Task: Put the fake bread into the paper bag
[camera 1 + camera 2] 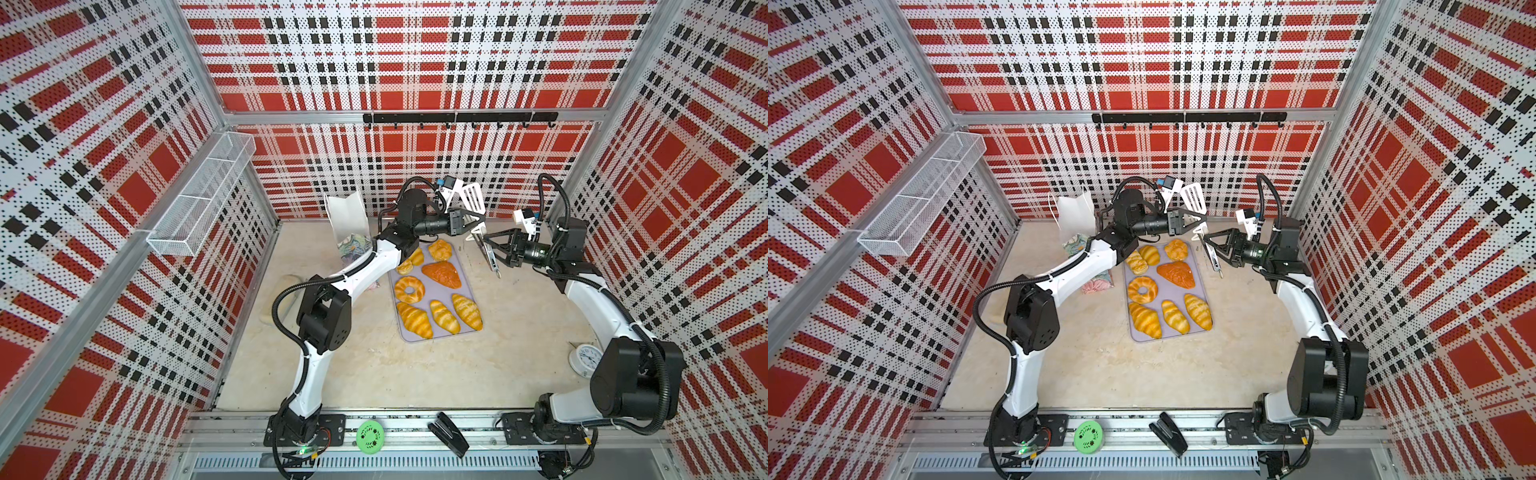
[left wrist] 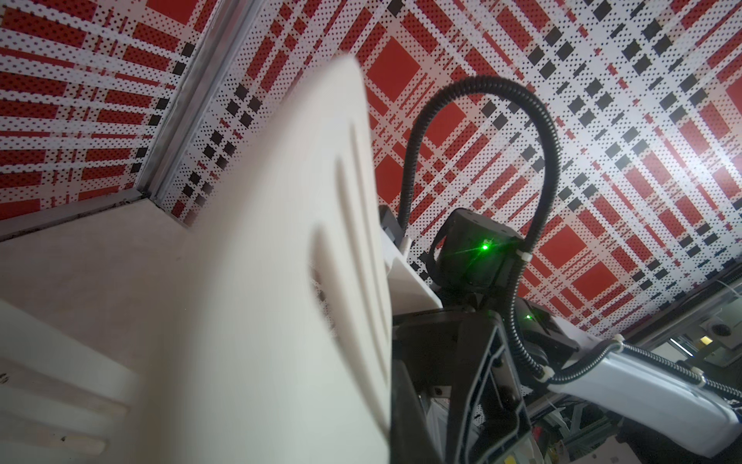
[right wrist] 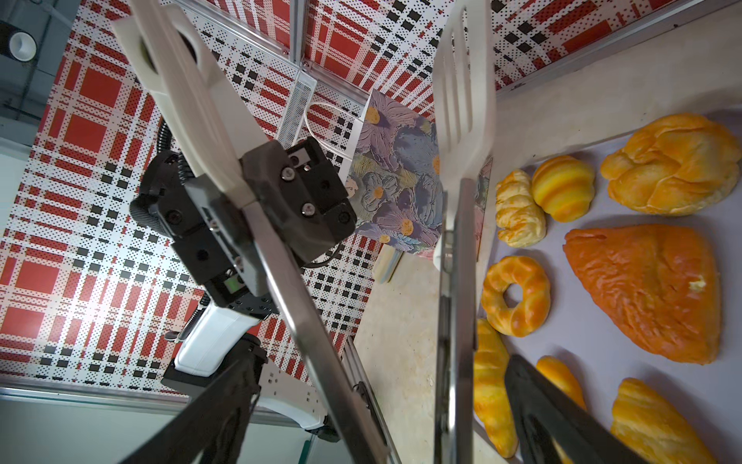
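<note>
White slotted tongs (image 2: 281, 261) blade sits right on the L wrist lens, blurred, filling half that view. On the left of both top views the left gripper (image 1: 477, 221) is clamped tight on that one blade near its root; the other blade sticks out free, clear in the R wrist view. Opposite it the right gripper (image 1: 489, 250) has its fingers (image 3: 562, 409) spread wide, one each side of the steel tong arms, w/ gaps showing at the tips. Can't tell if they touch the arms further back. No bread is lifted: all eight pcs of fake bread (image 1: 409, 289) lie on the grey tray (image 1: 433, 296) mid bench (image 1: 415, 374), near both grippers. At rear left the paper bag (image 1: 347, 220) stands leaning, mouth open, white inside showing. The L forearm crosses btwn bag and tray. Judgement: this looks like a tool regrip/hand-off step, w/ the task approx zero done. Risks:
- Tongs hang on a single pinch at one blade, so w/ R wide they can pivot or slip out, drop on the tray and knock pcs.
- R closing off-centre may catch only one arm, so the blades won't squeeze.
- Glossy bread prob slides off smooth blades.
- Bag is tall, narrow and leaning, so an L arm bump or an off-centre drop can tip it.
</note>
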`<state>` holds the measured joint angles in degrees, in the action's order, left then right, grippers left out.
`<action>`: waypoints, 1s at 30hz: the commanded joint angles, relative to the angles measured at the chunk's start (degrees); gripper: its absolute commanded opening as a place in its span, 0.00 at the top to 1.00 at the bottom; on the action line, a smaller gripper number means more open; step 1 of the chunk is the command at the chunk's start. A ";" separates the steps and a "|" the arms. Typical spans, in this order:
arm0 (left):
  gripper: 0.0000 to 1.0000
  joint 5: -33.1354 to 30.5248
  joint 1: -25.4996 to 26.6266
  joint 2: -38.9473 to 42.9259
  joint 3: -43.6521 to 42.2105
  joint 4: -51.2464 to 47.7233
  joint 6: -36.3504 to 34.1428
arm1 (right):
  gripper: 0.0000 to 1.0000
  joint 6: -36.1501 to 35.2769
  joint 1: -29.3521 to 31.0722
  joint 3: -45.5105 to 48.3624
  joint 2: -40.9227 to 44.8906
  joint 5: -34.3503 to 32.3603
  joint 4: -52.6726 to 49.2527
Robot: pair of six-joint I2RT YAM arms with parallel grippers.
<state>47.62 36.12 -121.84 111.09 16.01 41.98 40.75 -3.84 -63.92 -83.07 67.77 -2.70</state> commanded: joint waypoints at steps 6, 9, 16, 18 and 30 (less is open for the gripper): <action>0.89 0.00 1.39 3.44 0.27 2.77 -1.01 | 0.04 5.35 0.49 1.03 0.37 1.36 10.12; 0.89 0.11 1.78 3.42 0.26 2.89 -1.10 | 0.04 6.06 0.84 0.82 -0.16 1.44 10.78; 0.90 0.20 2.42 3.55 -0.19 4.07 -0.98 | 0.05 7.33 1.38 0.79 -0.85 2.36 11.40; 0.90 0.20 2.67 3.64 -0.28 4.54 -1.10 | 0.06 7.66 1.37 0.64 -1.00 2.61 11.29; 0.90 0.55 3.53 3.67 -0.92 6.56 -0.65 | 0.10 9.55 1.37 0.20 -1.50 3.27 12.65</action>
<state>47.57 39.07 -121.45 110.56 18.37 41.50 49.58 -2.63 -63.22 -83.92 70.32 6.57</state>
